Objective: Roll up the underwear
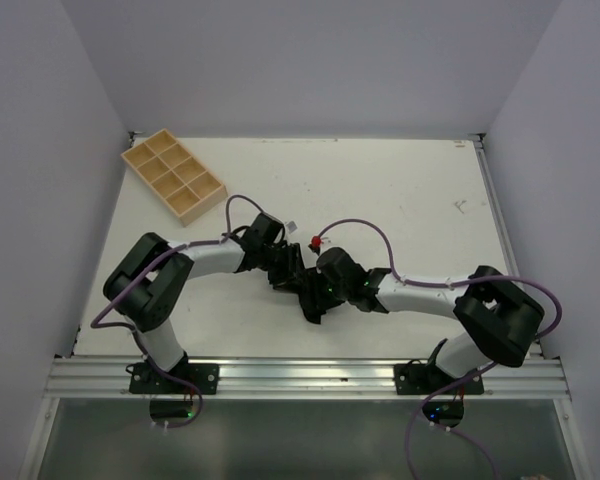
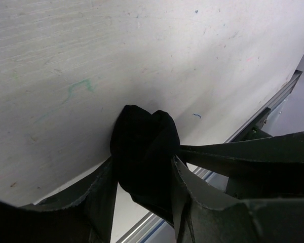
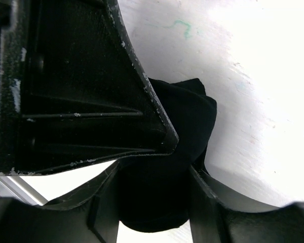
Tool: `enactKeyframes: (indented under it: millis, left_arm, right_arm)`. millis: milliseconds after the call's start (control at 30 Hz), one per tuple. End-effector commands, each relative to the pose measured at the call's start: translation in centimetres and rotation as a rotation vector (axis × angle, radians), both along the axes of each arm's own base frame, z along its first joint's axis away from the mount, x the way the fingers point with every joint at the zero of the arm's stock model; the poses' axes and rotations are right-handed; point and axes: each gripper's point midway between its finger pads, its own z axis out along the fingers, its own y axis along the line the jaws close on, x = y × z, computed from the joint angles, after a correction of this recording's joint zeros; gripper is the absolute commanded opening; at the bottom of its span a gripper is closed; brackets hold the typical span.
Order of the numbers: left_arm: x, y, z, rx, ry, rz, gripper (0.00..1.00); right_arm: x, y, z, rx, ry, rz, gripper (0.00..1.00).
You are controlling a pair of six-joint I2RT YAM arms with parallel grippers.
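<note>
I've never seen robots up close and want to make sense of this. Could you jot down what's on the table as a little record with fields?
Garment: black underwear, bunched into a lump on the white table
Left fingers: closed on the underwear, one each side
Right fingers: opening around the same lump from the other side
Where: near the table's middle
Other item: wooden compartment tray, far left corner, untouched

White table enclosed by plain pale walls, aluminium rail along near edge.
</note>
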Motion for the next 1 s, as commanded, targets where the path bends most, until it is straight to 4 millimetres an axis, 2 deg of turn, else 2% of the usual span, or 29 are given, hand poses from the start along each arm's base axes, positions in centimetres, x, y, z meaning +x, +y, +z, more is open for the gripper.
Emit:
enactKeyframes:
  millis: [0, 233, 533, 733, 967]
  left_arm:
    - [-1.1, 2.3, -2.7, 0.155, 0.036, -0.02, 0.32]
    - [-0.8, 2.5, -3.1, 0.187, 0.029, -0.025, 0.27]
    - [-0.2, 2.1, -3.1, 0.209, 0.009, -0.039, 0.24]
    - [0.0, 1.8, -3.0, 0.221, 0.003, -0.049, 0.24]
    - [0.2, 1.7, -2.9, 0.226, -0.005, -0.055, 0.23]
  right_arm:
    - [-2.1, -5.2, -2.7, -0.226, 0.077, -0.043, 0.53]
    - [-1.4, -5.5, -1.8, -0.243, 0.043, -0.071, 0.61]
    - [-1.8, -6.1, -2.7, -0.255, 0.072, -0.099, 0.7]
    - [-2.5, -6.0, -3.9, -0.256, 0.116, -0.104, 0.71]
    - [-1.9, -6.5, -3.4, -0.284, 0.086, -0.111, 0.77]
